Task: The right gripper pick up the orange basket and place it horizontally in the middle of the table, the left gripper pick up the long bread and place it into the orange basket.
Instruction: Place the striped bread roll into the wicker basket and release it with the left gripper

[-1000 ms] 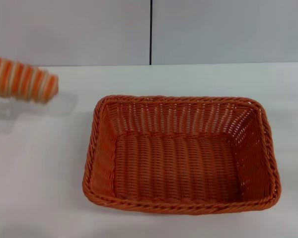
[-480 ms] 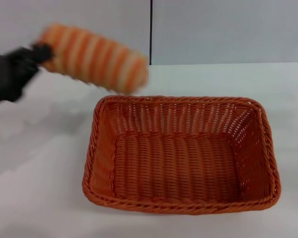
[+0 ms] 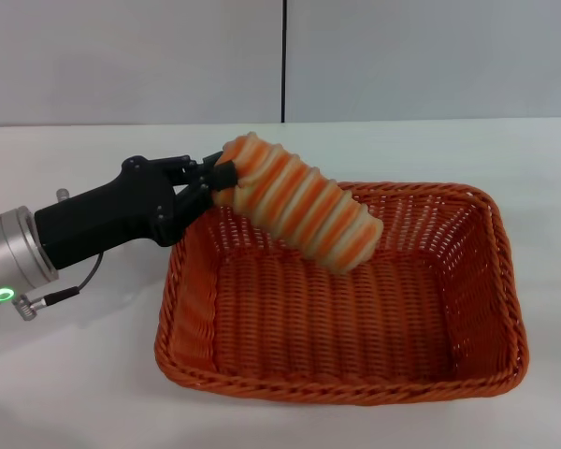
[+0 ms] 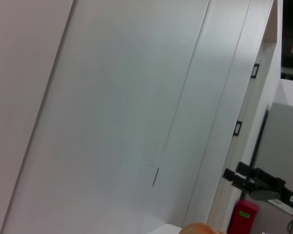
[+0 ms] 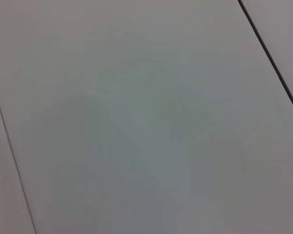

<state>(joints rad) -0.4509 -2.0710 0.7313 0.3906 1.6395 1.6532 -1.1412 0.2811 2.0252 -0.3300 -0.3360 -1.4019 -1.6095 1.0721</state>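
Note:
The orange basket (image 3: 341, 290) lies lengthwise across the middle of the white table (image 3: 75, 374), nothing resting on its floor. My left gripper (image 3: 217, 180) reaches in from the left and is shut on one end of the long bread (image 3: 299, 201). The striped loaf hangs tilted over the basket's back-left part, its free end pointing down toward the inside. In the left wrist view only a sliver of the bread (image 4: 201, 228) shows at the lower edge. The right gripper is out of view.
A pale wall with a dark vertical seam (image 3: 284, 61) stands behind the table. White tabletop surrounds the basket on all sides.
The left arm has swung right at the same height, carrying the bread from the far left of the table to above the basket's back-left part.

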